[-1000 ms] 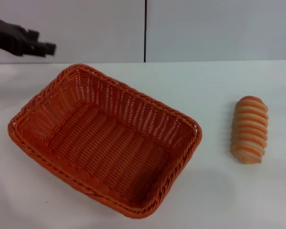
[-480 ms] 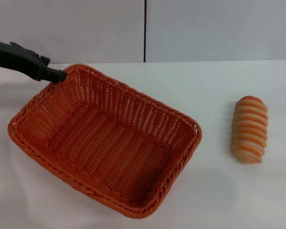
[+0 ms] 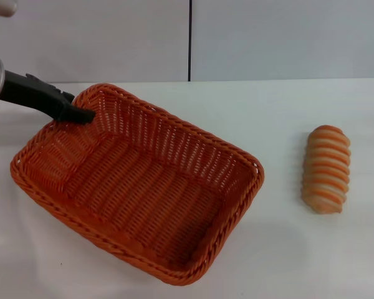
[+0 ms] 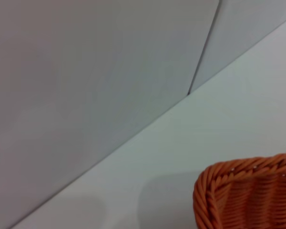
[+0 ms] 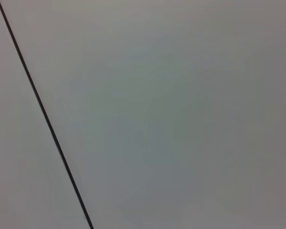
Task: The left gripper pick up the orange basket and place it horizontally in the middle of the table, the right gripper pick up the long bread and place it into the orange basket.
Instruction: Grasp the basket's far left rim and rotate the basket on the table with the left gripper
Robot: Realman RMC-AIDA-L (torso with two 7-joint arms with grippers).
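Orange woven wicker-style basket (image 3: 137,187), large and rectangular with a braided rim and sloping open-weave sides, sits empty and skewed on the near left part of the plain white tabletop (image 3: 280,249), one corner toward the near edge, so it is not yet laid horizontally in the middle. To the right, well apart from it, the small oblong long bread (image 3: 326,169), tan-orange with pale cream cross stripes, lies with its length running near to far, untouched and judged to await the second step. At the basket's far left corner, the left gripper (image 3: 81,114), black and slender on a silver-grey arm, reaches over the rim, apparently lining up a grasp; its fingers are parted. The right gripper is out of view. Behind the tabletop's far edge stands a pale grey wall (image 3: 287,37) split by a dark vertical seam (image 3: 189,40).
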